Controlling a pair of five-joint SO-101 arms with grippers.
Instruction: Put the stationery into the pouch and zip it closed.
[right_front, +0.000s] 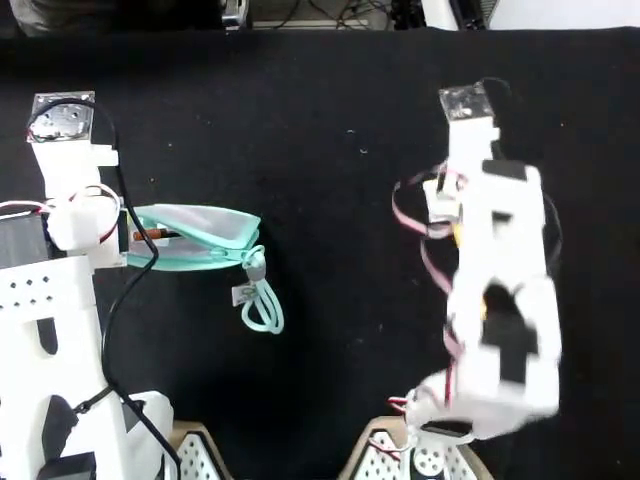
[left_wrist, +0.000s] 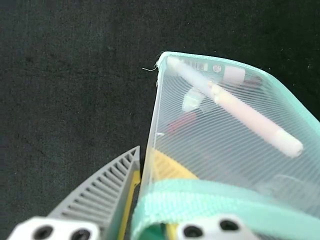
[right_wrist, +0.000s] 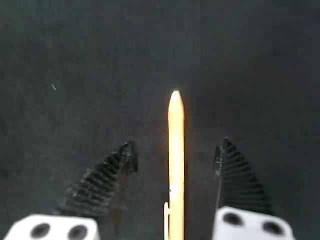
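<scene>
The left claw (left_wrist: 147, 170) is closest, its ribbed grey finger (left_wrist: 107, 195) pressed against the side of the pouch (left_wrist: 225, 150). It is clamped on the pouch's edge, right by the teal zip band (left_wrist: 210, 205). Through the clear striped wall beyond the claw lie a long pale pen (left_wrist: 250, 117), a small red piece (left_wrist: 181, 121) and a white one (left_wrist: 233, 75). From the claw the pouch stretches out over the black counter (right_front: 330, 120), with its teal loop strap (right_front: 262, 305) at the far end. The right claw (right_wrist: 177, 146) hangs well apart from the pouch, spread wide and gripping nothing. A slim orange strip (right_wrist: 175, 165) stands between its fingers, touching neither.
</scene>
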